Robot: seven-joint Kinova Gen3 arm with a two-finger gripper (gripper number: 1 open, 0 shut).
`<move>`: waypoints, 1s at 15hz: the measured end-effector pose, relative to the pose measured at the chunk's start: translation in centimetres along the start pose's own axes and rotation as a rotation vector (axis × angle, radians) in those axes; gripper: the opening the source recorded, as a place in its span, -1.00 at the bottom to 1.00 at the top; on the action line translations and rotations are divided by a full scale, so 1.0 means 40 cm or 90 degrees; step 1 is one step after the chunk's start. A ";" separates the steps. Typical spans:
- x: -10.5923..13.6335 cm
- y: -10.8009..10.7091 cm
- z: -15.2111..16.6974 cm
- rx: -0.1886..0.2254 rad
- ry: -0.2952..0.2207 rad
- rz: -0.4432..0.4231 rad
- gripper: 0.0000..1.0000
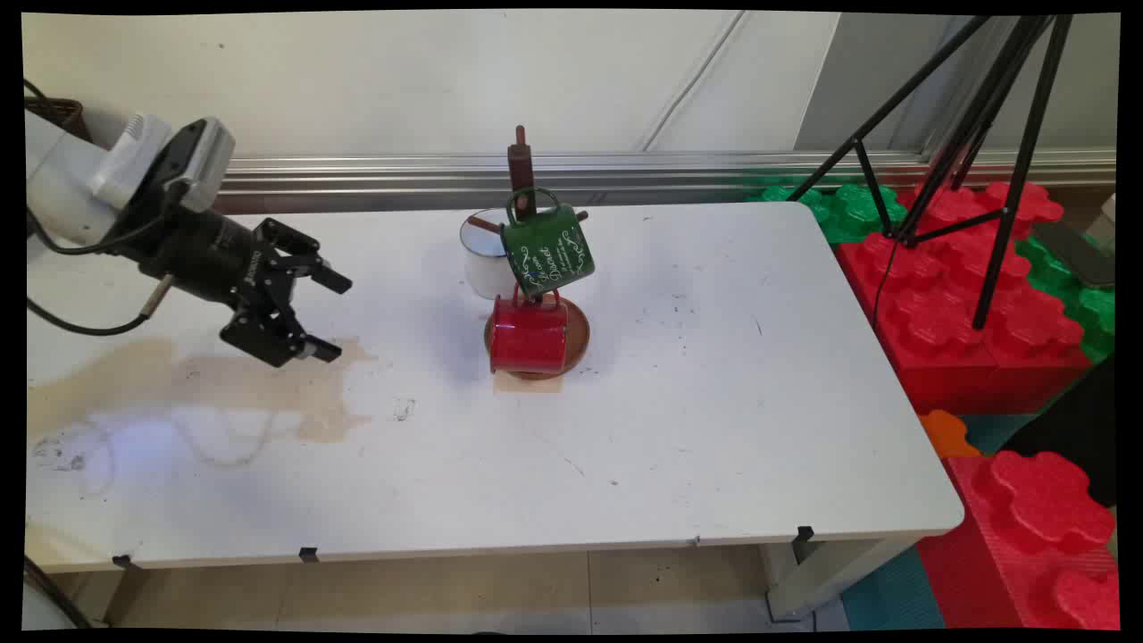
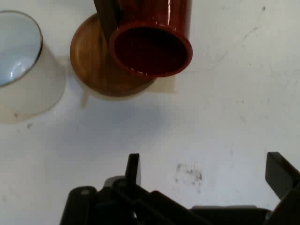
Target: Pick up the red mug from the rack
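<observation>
A wooden mug tree (image 1: 521, 170) stands on a round wooden base (image 1: 579, 329) at the table's middle back. A green mug (image 1: 546, 248) with white lettering hangs high on it, and a red mug (image 1: 529, 336) hangs low over the base. A white mug (image 1: 483, 254) sits just behind and left of the tree. My gripper (image 1: 329, 315) hovers open at the left, well clear of the mugs, holding nothing. In the hand view the red mug (image 2: 152, 42), the base (image 2: 93, 65) and the white mug (image 2: 21, 65) lie ahead of the open fingers (image 2: 133, 168).
A brownish stain (image 1: 196, 379) spreads over the table's left part under the gripper. A black tripod (image 1: 973, 134) and red and green foam blocks (image 1: 964, 286) stand off the table's right end. The wall with a metal rail (image 1: 625, 170) runs behind.
</observation>
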 end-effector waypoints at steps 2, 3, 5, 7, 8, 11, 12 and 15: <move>0.007 -0.004 0.011 -0.002 0.007 0.000 1.00; 0.011 -0.006 0.019 -0.003 0.011 -0.001 1.00; 0.021 -0.011 0.039 -0.006 0.022 -0.004 1.00; 0.028 -0.014 0.055 -0.009 0.030 -0.007 1.00; 0.032 -0.016 0.065 -0.010 0.034 -0.010 1.00; 0.040 -0.019 0.099 -0.014 0.046 -0.022 1.00; 0.040 -0.020 0.111 -0.015 0.049 -0.027 1.00; 0.036 -0.022 0.145 -0.018 0.056 -0.042 1.00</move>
